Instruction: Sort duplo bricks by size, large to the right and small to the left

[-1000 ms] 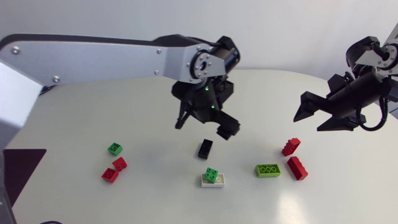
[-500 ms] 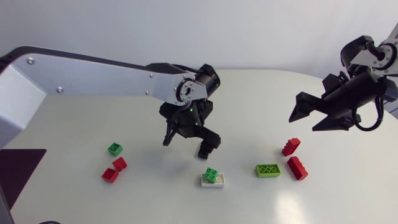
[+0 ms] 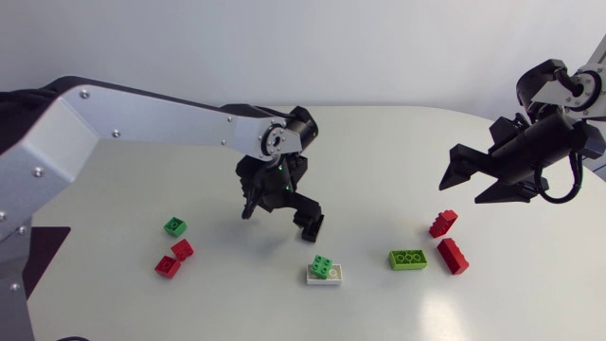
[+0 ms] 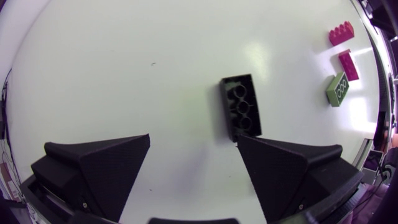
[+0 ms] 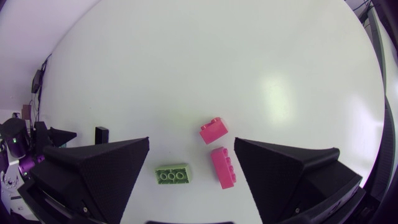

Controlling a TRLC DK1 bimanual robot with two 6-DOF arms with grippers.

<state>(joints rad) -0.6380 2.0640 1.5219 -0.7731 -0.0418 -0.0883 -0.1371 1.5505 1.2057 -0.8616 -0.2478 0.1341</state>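
Observation:
A black long brick [image 4: 239, 107] lies on the white table just ahead of my left gripper [image 4: 193, 138], by the tip of one finger. That gripper [image 3: 279, 216] is open and hangs low over the table's middle; in the head view it hides part of the black brick. My right gripper [image 3: 473, 180] is open, empty and held high at the right. Below it lie two red bricks [image 3: 442, 223] [image 3: 453, 256] and a lime long brick [image 3: 408, 259]. At the left sit a small green brick [image 3: 174, 226] and two small red bricks [image 3: 182, 249] [image 3: 167, 266].
A small green brick [image 3: 322, 265] rests on a white long brick [image 3: 326, 277] near the front middle. The right wrist view shows the red bricks [image 5: 213, 130] [image 5: 223, 167] and the lime brick [image 5: 173, 175] under my right gripper [image 5: 191, 143], with the black brick [image 5: 101, 134] farther off.
My left gripper has come down and leftward onto the spot of the black brick, still open. My right gripper has drifted slightly left.

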